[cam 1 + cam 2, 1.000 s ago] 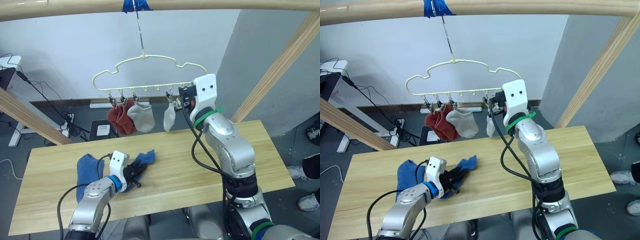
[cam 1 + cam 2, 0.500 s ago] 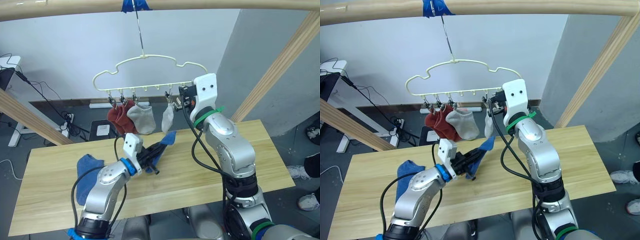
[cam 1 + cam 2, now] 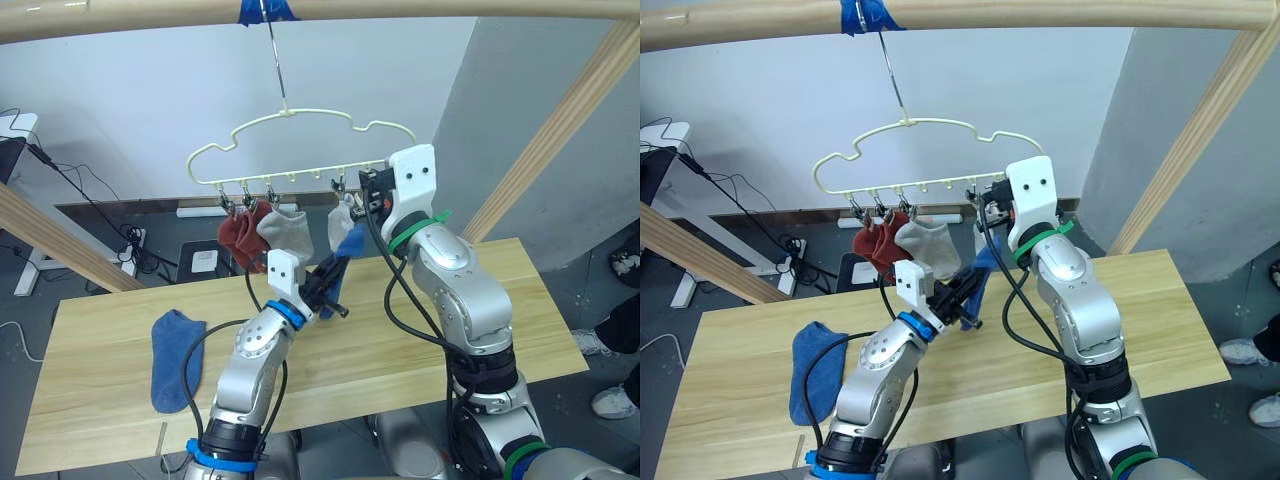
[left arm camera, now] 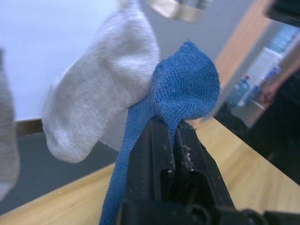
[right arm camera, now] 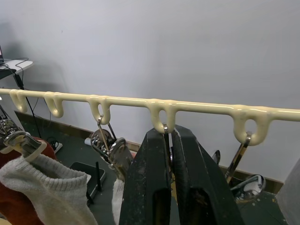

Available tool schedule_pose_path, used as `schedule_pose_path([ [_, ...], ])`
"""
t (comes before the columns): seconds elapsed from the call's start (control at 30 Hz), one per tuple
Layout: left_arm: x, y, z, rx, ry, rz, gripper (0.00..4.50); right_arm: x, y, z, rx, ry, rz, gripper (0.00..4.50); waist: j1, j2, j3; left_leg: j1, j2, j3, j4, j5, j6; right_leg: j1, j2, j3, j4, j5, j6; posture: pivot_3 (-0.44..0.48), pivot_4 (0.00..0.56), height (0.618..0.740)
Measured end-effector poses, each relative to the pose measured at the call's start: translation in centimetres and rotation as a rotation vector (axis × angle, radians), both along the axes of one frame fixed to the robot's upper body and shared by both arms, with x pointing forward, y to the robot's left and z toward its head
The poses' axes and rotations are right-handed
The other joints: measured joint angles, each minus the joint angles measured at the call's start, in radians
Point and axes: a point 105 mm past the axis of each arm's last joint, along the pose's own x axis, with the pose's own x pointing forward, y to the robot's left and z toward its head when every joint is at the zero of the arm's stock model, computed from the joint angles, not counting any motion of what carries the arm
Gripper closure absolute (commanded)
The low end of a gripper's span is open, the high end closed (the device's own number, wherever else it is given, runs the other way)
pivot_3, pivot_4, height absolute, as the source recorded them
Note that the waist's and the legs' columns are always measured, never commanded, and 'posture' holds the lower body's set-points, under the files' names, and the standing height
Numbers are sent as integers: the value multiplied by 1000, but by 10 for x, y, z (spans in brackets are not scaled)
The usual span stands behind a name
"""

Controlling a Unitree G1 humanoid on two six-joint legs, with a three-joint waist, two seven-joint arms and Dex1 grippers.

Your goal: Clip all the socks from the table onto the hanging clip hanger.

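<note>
Pale wood table (image 3: pixel 420 330) sits under a wooden pole frame (image 3: pixel 420 8), white wall behind. One blue sock (image 3: pixel 176 345) is left lying flat on the table. A second blue sock (image 4: pixel 185 86) is pinched tight in the left pincer (image 3: pixel 330 290), raised since a second ago from the table to just beside the hanging grey sock (image 4: pixel 103 79). Four socks are clipped on the pale-yellow clip hanger (image 3: pixel 300 150): two rust-red (image 3: pixel 240 235), two grey. The right pincer (image 5: pixel 169 154) is closed on a metal clip of the hanger.
</note>
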Motion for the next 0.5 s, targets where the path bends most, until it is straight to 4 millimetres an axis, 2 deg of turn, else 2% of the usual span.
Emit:
schedule_pose_path([
  [0.13, 7, 0, 6, -14, -30, 30, 4480, -1, 1, 0, 2, 8, 2, 4500, 0, 0, 0, 0, 0, 0, 0, 0, 0, 0, 0, 0, 0, 0, 0, -274, 242, 740],
  [0.5, 7, -3, 8, -7, -40, 18, 4480, -4, 5, -1, 44, 50, 14, 4500, -13, 0, 0, 0, 0, 0, 0, 0, 0, 0, 0, 0, 0, 0, 0, -274, 241, 740],
])
